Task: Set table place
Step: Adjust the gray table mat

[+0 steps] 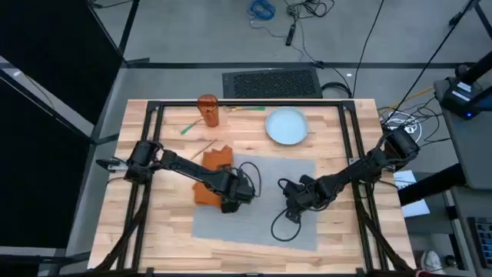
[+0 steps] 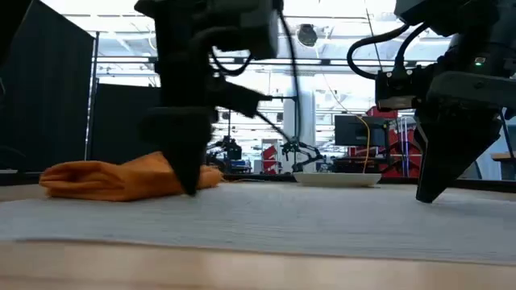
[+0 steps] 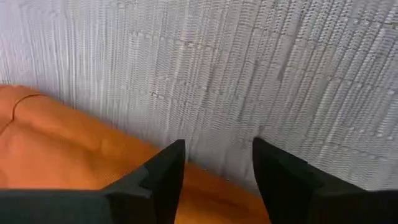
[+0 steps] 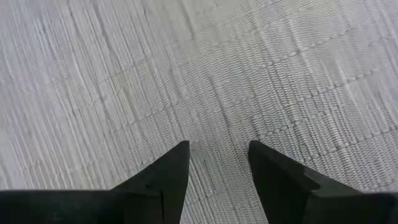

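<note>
Two dark jointed arms, looping black cables, wedge-shaped black fingers (image 4: 168, 180).

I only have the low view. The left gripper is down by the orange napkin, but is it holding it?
Observer: No. In its wrist view the left gripper is open, above the napkin edge, pinching nothing.
Operator: Right one?
Observer: The right gripper is open too, above bare placemat.
Operator: Is the plate on the mat?
Observer: No. From above, the plate sits on the table beyond the mat's far edge.
Operator: Anything else out there?
Observer: An orange cup near the table's far-left corner.
</note>
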Motion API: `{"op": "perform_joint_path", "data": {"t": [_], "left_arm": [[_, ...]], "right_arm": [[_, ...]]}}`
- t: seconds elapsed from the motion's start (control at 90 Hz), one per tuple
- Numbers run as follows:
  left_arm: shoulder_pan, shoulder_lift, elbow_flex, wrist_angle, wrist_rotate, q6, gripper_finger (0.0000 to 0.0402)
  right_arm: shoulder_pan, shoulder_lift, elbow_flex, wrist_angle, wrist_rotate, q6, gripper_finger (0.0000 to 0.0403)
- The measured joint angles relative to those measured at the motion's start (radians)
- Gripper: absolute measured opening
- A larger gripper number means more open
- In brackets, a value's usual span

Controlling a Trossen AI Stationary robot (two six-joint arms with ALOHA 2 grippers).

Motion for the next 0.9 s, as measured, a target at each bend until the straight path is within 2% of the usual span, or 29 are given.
{"op": "perform_joint_path", "data": {"t": [0.089, 0.378, 0.711, 0.9], "left_arm": [[0.02, -0.046, -0.051, 0.002, -0.013, 0.008, 0.0169], [0.041, -0.128, -0.238, 0.202, 0.067, -0.035, 0.0169], [0.011, -0.14, -0.209, 0.291, 0.062, -0.011, 0.0169], [-0.007, -0.243, -0.16, 0.303, 0.031, -0.025, 0.0169]], "right_arm": [[0.001, 0.0, 0.0, -0.002, 0.0, 0.006, 0.0153], [0.007, -0.001, 0.0, 0.0, -0.001, 0.008, 0.0153], [0.005, -0.002, 0.001, -0.004, -0.006, 0.007, 0.0153], [0.005, -0.002, 0.001, -0.003, -0.002, -0.001, 0.0153]]}}
